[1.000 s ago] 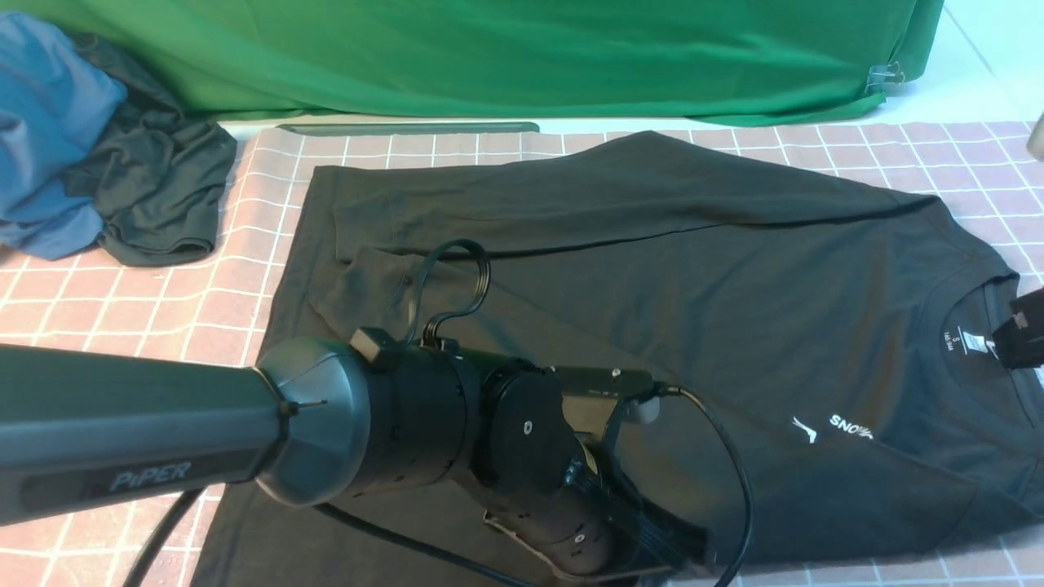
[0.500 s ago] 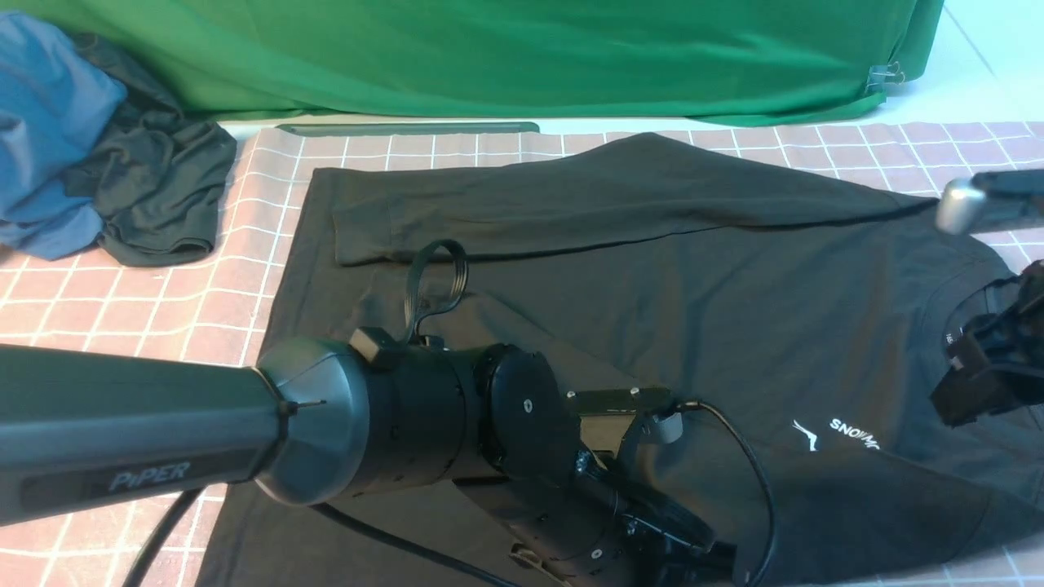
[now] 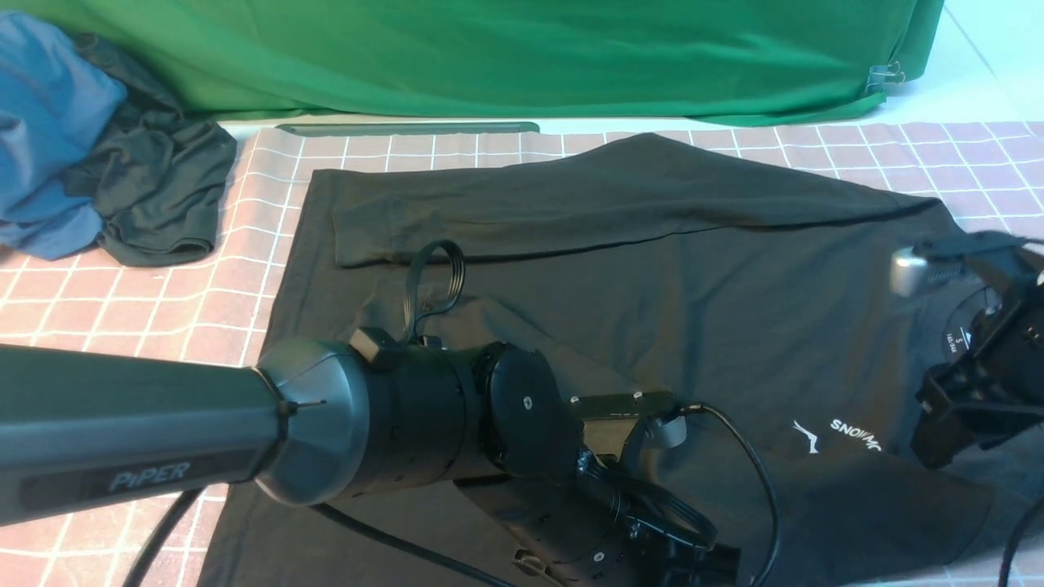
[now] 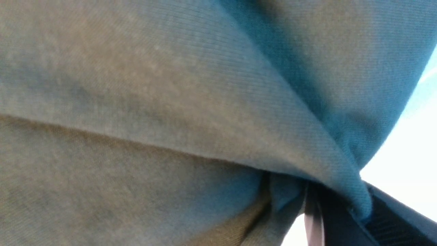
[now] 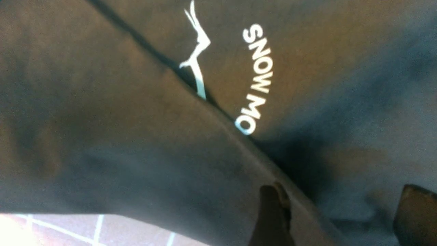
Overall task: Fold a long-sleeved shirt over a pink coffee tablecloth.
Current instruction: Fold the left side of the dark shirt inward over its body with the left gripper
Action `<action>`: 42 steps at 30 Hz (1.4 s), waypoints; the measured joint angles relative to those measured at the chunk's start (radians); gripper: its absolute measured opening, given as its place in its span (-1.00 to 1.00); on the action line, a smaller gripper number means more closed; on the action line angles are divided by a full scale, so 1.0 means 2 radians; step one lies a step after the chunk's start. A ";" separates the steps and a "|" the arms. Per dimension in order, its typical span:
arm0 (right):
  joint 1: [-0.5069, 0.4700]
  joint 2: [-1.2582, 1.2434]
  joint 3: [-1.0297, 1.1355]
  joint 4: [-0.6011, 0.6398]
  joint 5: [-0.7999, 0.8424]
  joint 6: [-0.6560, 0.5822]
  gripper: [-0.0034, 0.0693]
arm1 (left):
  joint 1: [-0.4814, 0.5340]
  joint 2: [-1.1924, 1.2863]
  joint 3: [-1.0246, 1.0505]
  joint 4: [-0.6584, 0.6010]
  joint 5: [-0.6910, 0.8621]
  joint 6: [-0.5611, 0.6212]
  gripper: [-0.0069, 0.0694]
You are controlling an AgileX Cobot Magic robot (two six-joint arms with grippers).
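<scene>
**Front view.** Black shirt (image 3: pixel 652 269) spread wide over the pink tablecloth (image 3: pixel 122 310), collar toward the right, hem toward the left. Far sleeve laid back along the body, and near side turned over the chest, hiding part of the white print (image 3: pixel 852 432). Probably done to narrow the shirt into one long strip before folding it short. Left arm (image 3: pixel 163 424) stretched in from the left, forearm almost level, wrist bent steeply down to the near edge of the shirt. Left gripper (image 3: pixel 701 567) low there, mostly hidden behind its own wrist and cable. Right gripper (image 3: pixel 946 424) entering from the right edge, tilted downward above the chest, just beside the collar label (image 3: pixel 956 338). Only the wrist part of this arm visible. Blue garment (image 3: pixel 49 122) and small dark bundle (image 3: pixel 155 187) well apart at the far left, out of the work.

**Left wrist view.** Fabric very close, filling nearly the whole picture, gathered into a ridge running down to the fingers (image 4: pixel 341 225). Pressed together on a pinch of the shirt edge, seemingly to keep this end of the fold lifted or in place.

**Right wrist view.** Two fingers (image 5: pixel 271 215) standing wide apart, with nothing clamped. Between them, the edge of the turned flap, crossing the print. Seems free for the next grasp. Touching the cloth or hovering: cannot tell.
</scene>
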 joint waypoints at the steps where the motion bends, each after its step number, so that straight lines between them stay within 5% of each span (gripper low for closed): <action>1: 0.000 0.001 0.000 0.000 0.001 0.000 0.46 | 0.000 0.000 0.000 0.000 0.000 0.000 -0.70; 6: 0.000 0.024 0.000 -0.001 0.026 -0.011 0.46 | 0.000 0.000 0.000 0.012 0.000 0.000 -0.70; 8: 0.000 0.026 0.000 -0.001 0.034 -0.017 0.31 | 0.000 0.000 0.000 0.013 0.000 0.000 -0.70; 16: 0.000 0.027 -0.003 -0.002 0.060 -0.026 -0.74 | 0.000 0.000 0.000 0.015 0.000 0.002 -0.70; 42: 0.000 -0.009 -0.032 -0.053 0.110 0.002 -0.74 | 0.000 0.000 0.000 0.047 0.038 0.004 -0.69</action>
